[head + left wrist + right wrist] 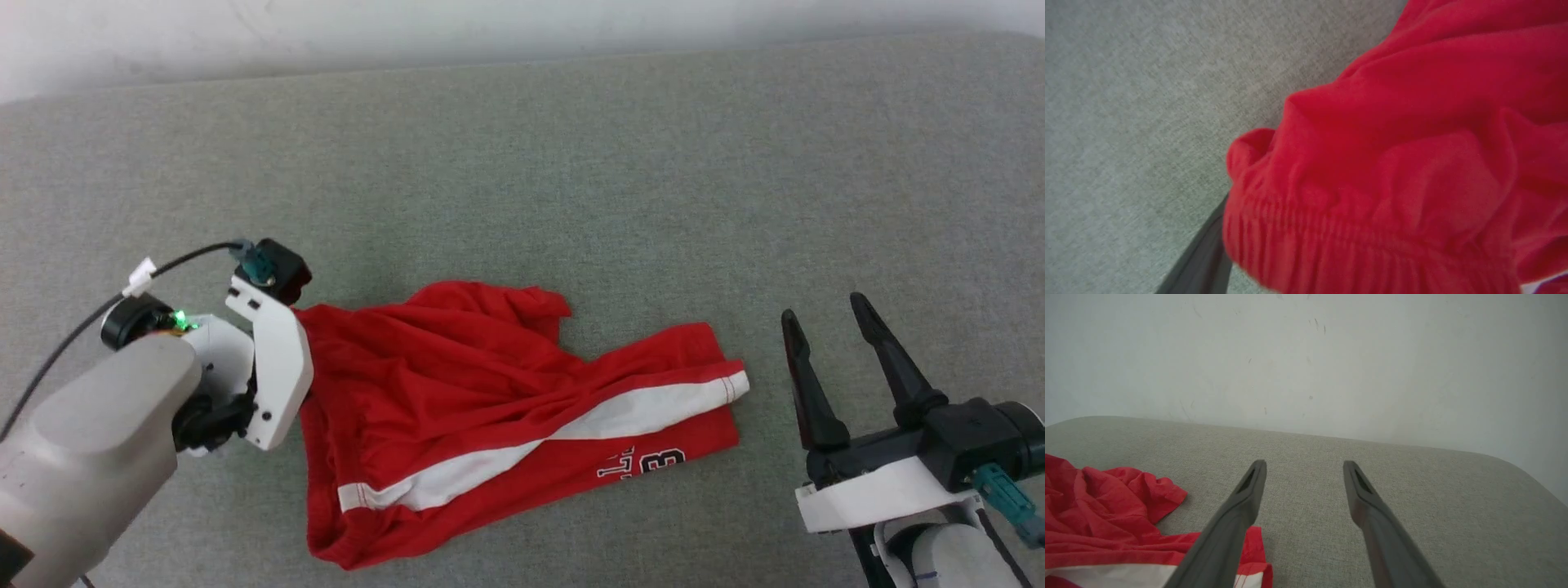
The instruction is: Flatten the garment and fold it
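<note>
The garment (pixel 490 392) is a pair of red shorts lying crumpled on the grey fabric surface (pixel 571 163). Its white stripe (pixel 522 445) runs diagonally, and white lettering (pixel 645 465) shows on the right leg. My left gripper (pixel 282 371) points down at the garment's left edge, its fingers hidden under the white wrist housing. In the left wrist view the gathered waistband (pixel 1331 245) bulges over the finger area, with one dark finger (pixel 1202 257) beside it. My right gripper (pixel 823 310) stands open and empty, right of the leg hem (pixel 1249 555).
A pale wall (pixel 1306 355) rises behind the surface's far edge. The surface's rounded far right corner (pixel 1527 473) shows in the right wrist view. Bare grey fabric stretches behind and to the right of the garment.
</note>
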You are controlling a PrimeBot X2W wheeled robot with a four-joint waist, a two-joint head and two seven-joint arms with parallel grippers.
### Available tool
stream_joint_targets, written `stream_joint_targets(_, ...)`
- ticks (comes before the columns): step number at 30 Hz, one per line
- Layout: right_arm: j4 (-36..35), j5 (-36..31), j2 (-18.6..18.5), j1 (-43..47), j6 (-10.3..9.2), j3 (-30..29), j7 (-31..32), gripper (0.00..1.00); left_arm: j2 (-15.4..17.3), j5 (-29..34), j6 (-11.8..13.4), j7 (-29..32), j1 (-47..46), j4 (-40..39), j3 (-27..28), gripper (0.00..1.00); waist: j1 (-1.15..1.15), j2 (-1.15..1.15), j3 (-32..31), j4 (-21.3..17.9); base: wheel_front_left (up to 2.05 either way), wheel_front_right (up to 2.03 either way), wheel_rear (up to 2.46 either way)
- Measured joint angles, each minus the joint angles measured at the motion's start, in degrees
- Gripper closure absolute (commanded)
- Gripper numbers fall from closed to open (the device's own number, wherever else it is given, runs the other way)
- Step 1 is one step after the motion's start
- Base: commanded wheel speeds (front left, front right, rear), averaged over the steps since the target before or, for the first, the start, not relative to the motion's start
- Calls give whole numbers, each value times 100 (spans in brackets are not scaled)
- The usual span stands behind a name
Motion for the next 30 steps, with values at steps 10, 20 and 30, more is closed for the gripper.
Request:
stream_joint_targets(10,48,-34,5,-49,0,-42,0,0,4,402,-31,-783,-341,-100,-142,100,1,0,107,-41,0,0,0)
stream_joint_targets(20,-55,-97,1,-321,0,44,0,0,-328,1110,256,-2185,-1218,1096,166,100,2,0,285,-153,0,0,0)
stream_joint_targets(30,-27,-133,57,-308,0,2,0,0,-715,739,90,-2469,-716,2597,179,0,1,0,255,-412,0,0,0)
